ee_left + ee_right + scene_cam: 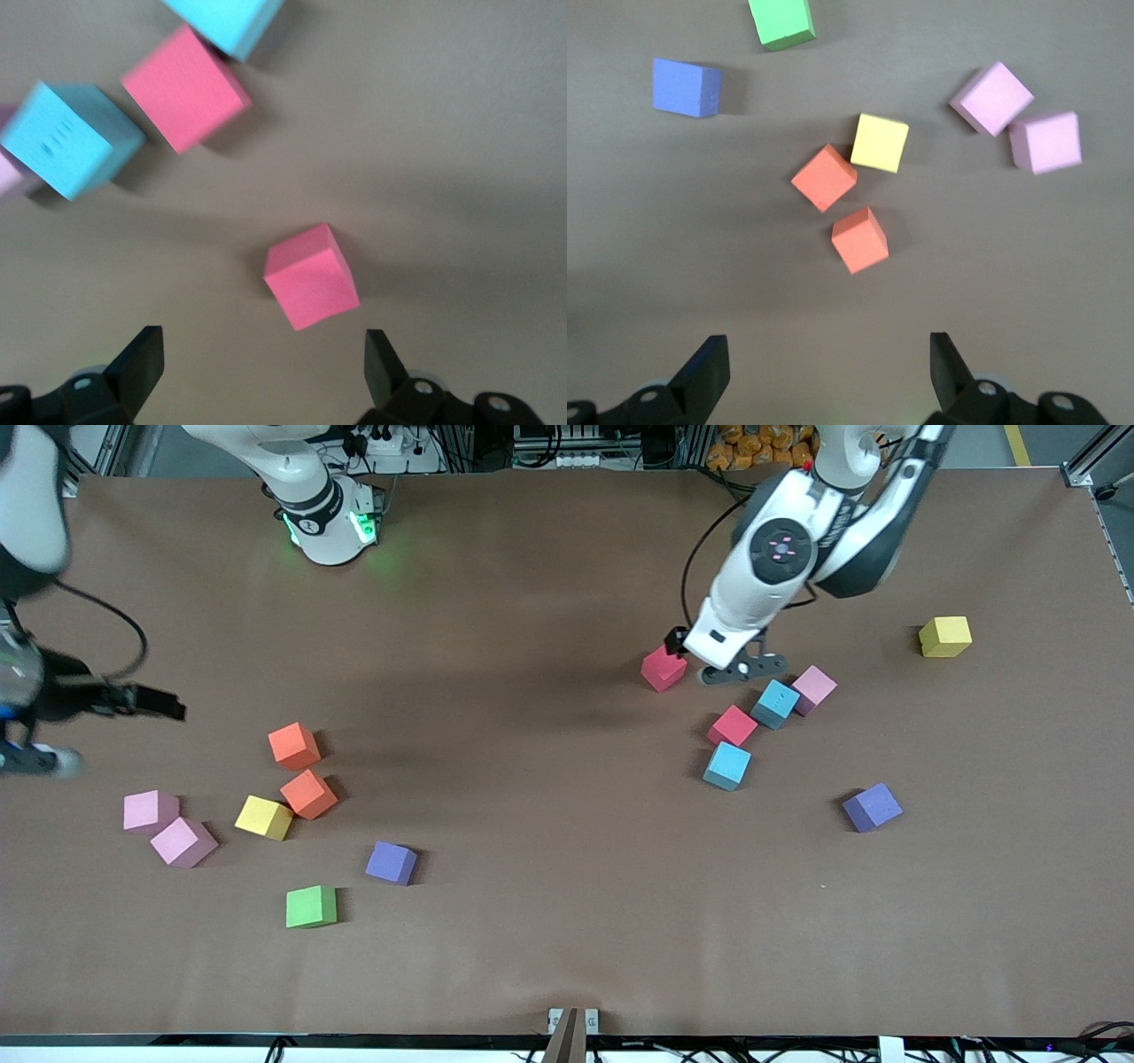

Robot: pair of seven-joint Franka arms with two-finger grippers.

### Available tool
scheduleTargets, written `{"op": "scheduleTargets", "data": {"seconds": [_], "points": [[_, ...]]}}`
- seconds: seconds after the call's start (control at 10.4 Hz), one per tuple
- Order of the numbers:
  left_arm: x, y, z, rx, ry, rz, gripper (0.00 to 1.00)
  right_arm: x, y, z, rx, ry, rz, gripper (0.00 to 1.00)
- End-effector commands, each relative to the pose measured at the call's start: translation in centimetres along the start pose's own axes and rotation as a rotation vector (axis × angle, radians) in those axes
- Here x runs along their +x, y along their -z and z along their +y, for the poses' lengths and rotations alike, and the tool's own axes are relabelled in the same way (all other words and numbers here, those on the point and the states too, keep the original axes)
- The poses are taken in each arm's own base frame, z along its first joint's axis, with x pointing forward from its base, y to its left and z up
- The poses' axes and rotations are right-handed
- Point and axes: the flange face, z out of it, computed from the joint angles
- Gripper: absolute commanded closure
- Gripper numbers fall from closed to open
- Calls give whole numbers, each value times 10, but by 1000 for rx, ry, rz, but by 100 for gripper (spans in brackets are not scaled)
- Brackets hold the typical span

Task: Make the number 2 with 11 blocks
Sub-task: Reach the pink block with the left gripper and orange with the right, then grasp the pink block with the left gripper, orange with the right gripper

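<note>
From the front view, your left gripper [709, 666] hangs wide open and empty just beside the lone crimson block [664, 669]; no digit is started. Its wrist view shows that block [311, 276] just ahead, turned askew between the jaws' lines. Your right gripper [824, 372], open and empty, moves high above the table, off to one side of the orange blocks [860, 240].

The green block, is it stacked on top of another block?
No, the green block sits alone, flat on the table, touching no other block.
</note>
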Motion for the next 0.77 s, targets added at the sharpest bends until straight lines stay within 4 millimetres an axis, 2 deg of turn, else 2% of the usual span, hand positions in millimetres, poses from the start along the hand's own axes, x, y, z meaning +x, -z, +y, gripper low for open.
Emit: {"op": "scheduleTargets", "data": {"seconds": [0.0,0.19,0.29,0.58,0.67], "points": [[-21,-28,16,-7,102,-23,0,19,-83,8,39,121,14,0],[-43,-50,32,-13,140,-22,0,19,-141,12,37,246,21,0],[-45,-61,33,-12,178,-22,0,15,-166,13,39,298,9,0],[-46,-73,33,-40,276,-6,0,-7,-237,10,37,441,31,0],[-48,-80,36,-45,287,-1,0,-14,-252,7,33,446,34,0]]}}
